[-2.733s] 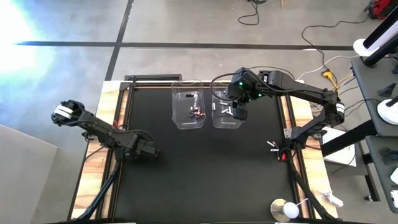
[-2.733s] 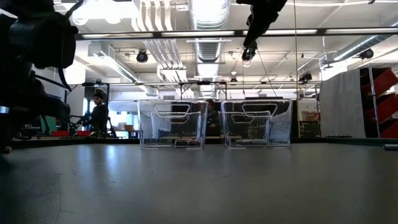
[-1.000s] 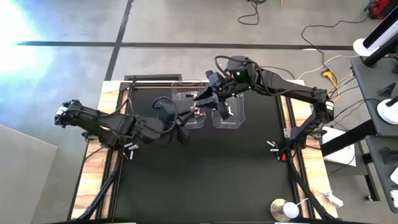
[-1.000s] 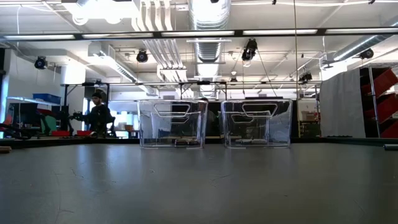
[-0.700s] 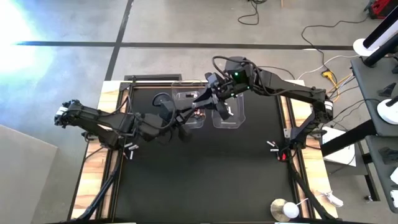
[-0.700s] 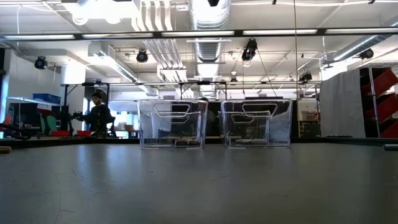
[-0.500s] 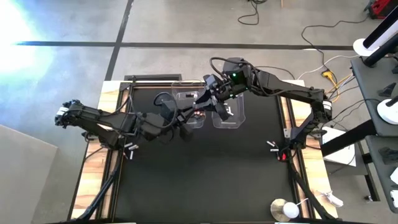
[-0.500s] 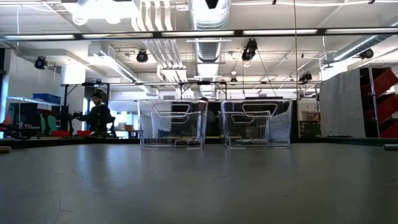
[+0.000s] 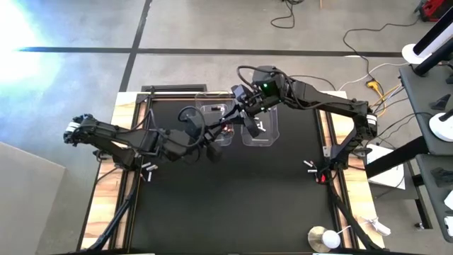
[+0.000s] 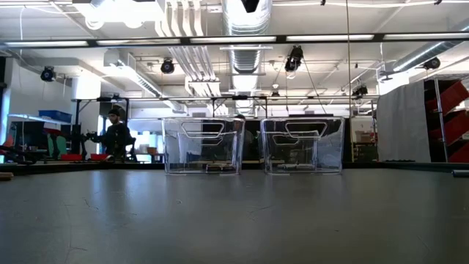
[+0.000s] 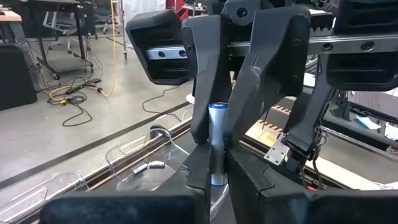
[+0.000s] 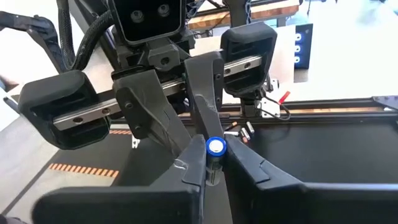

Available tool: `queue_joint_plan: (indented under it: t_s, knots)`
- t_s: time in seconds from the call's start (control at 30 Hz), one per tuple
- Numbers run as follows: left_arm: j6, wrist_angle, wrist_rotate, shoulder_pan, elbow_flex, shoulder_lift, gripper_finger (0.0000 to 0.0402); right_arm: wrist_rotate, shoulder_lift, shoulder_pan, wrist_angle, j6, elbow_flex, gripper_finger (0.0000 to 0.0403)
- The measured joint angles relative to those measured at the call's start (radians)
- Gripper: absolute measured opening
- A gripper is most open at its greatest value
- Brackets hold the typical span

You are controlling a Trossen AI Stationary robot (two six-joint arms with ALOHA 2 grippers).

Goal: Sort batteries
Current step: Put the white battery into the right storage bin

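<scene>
One battery [image 11: 216, 144] was gripped at once by the left gripper [image 9: 221, 133] and right gripper [image 9: 232, 117], above the left tub [image 9: 214, 112] near the table's [image 9: 233, 205] far edge.

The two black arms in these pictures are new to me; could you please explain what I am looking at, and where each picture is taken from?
This is a robot with two jointed arms at a black table, each ending in a two-finger gripper. One picture looks straight down from above, one looks level across the table top, and two come from cameras on the arms' wrists.

On the table stand two clear plastic tubs, side by side at the far edge.

The arms meet in the air above the left tub. In the wrist views, the left gripper and the right gripper are both closed on one small battery, silver with a blue end, each from its own side. It looks like a handover.

A person shows far back in the room.
</scene>
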Motion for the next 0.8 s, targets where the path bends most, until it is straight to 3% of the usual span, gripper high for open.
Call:
queue_joint_plan:
  t_s: [0.23,0.33,0.43,0.53,0.67,0.8]
  knots:
    - [-0.023,-0.063,-0.032,0.0,-0.003,-0.021,0.0082,-0.001,-0.005,-0.04,-0.156,-0.03,0.001,0.0026]
    - [-0.198,-0.215,0.025,-0.003,0.002,-0.039,0.0118,0.002,-0.005,-0.071,-0.276,-0.118,0.0,0.0026]
    - [-0.385,-0.435,0.16,-0.01,-0.001,-0.03,0.0152,0.005,-0.006,-0.106,-0.424,-0.218,0.0,0.0026]
    - [-0.556,-0.642,0.288,-0.02,-0.002,-0.025,0.0177,0.108,0.0,-0.133,-0.556,-0.313,-0.009,0.0026]
    - [-0.737,-0.874,0.35,-0.041,-0.008,-0.018,0.0186,0.305,0.039,-0.178,-0.656,-0.427,-0.018,0.0026]
    - [-0.795,-0.972,0.371,-0.056,-0.008,-0.02,0.0184,0.344,0.109,-0.231,-0.652,-0.47,-0.053,0.0026]
